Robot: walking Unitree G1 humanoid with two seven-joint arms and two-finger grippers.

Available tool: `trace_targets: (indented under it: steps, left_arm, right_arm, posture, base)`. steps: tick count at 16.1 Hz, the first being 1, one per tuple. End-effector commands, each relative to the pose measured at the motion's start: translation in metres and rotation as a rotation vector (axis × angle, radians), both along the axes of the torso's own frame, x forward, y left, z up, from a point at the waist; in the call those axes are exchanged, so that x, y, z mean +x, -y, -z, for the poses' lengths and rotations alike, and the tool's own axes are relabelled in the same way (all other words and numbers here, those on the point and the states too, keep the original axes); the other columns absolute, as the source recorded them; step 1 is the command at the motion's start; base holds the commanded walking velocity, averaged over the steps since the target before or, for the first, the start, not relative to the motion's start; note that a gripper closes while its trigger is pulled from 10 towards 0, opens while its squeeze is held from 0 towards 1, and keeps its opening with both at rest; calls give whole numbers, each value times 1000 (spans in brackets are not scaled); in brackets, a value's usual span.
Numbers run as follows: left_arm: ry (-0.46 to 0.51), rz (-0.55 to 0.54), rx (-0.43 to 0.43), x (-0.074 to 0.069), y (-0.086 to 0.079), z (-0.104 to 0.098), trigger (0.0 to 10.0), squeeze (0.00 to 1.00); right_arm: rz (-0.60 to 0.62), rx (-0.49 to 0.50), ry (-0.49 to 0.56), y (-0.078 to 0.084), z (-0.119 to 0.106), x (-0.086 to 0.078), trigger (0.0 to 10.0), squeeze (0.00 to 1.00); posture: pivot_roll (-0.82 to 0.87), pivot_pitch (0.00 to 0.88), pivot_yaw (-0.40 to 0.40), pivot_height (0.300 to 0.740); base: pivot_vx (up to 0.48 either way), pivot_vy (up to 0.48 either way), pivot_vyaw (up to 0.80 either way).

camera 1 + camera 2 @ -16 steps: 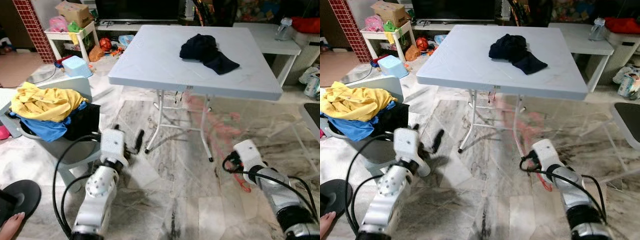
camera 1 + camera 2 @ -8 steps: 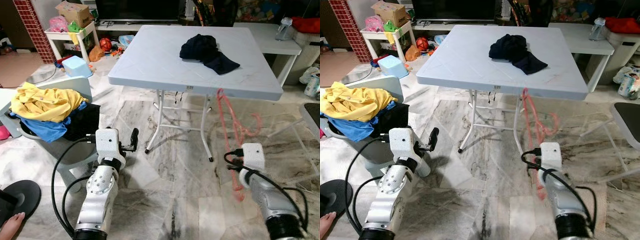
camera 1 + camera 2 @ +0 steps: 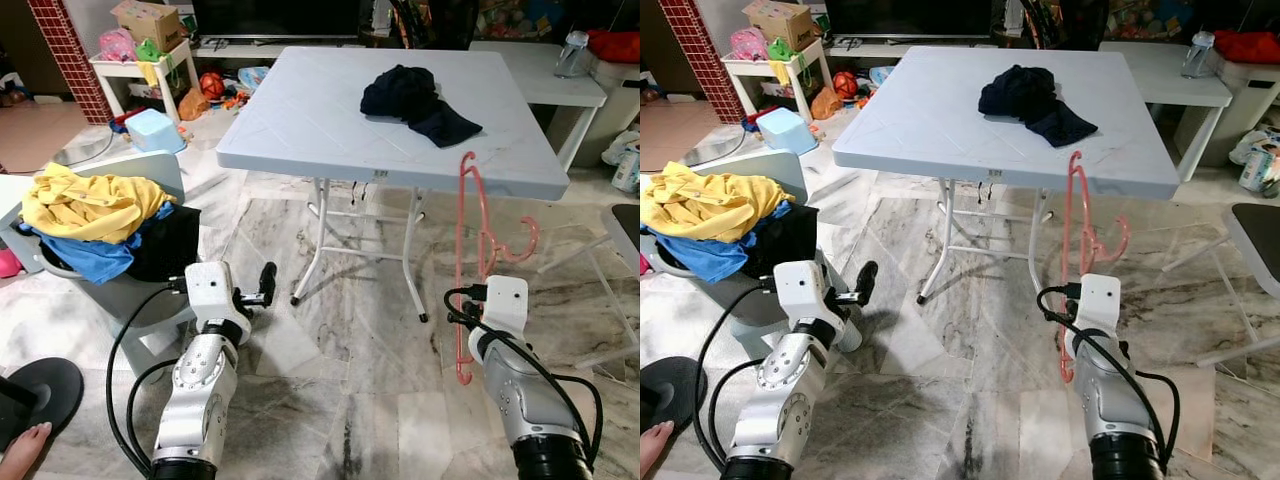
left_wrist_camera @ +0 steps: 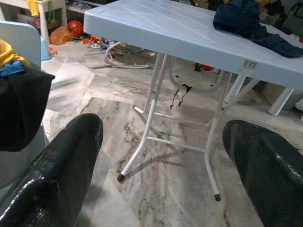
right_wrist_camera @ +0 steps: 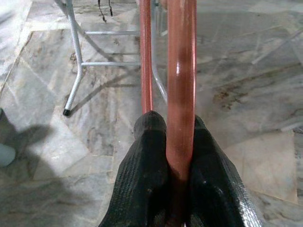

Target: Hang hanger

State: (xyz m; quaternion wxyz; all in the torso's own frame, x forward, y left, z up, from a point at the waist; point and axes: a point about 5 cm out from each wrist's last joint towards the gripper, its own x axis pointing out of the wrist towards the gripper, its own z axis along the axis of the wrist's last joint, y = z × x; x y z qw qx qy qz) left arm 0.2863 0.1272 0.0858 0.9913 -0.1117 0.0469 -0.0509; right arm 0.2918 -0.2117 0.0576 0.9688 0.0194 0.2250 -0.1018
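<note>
Your right hand (image 5: 166,156), clamped on the pink hanger (image 3: 465,262), has swung it upright beside the surface (image 3: 300,120), ready to carry; your left hand (image 4: 156,156) stays wide, idle.

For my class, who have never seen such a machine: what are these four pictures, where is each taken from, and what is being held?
This is a walking humanoid robot with two silver arms. Two pictures come from cameras in its head, looking down; the other two sit on its wrists, looking along the black fingers. The right end effector is shut on a pink hanger, holding it upright near the edge of a light folding table. A dark garment lies on that table. The left end effector is open and holds nothing. A basket of clothes stands on the robot's left.
</note>
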Motion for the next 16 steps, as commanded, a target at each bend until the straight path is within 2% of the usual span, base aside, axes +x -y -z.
trace_targets:
  steps: [1,4,8,16]
  left_arm:
    - [0,20,-21,3,5,-3,10000,0]
    - [-6,37,-28,3,7,-4,10000,0]
    - [-31,44,-64,4,8,-2,10000,0]
    - [-55,47,-90,7,9,-3,10000,0]
  right_arm:
    - [21,21,45,-1,-8,2,10000,0]
    - [25,32,40,-3,-9,2,10000,0]
    - [28,31,44,-3,-11,4,10000,0]
    - [38,19,45,-3,-11,5,10000,0]
  posture:
    - [-132,0,23,740]
    - [-131,0,22,740]
    - [-132,0,25,740]
    - [-133,0,25,740]
  base:
    - [0,0,0]
    - [0,0,0]
    - [0,295,-627]
    - [0,454,-725]
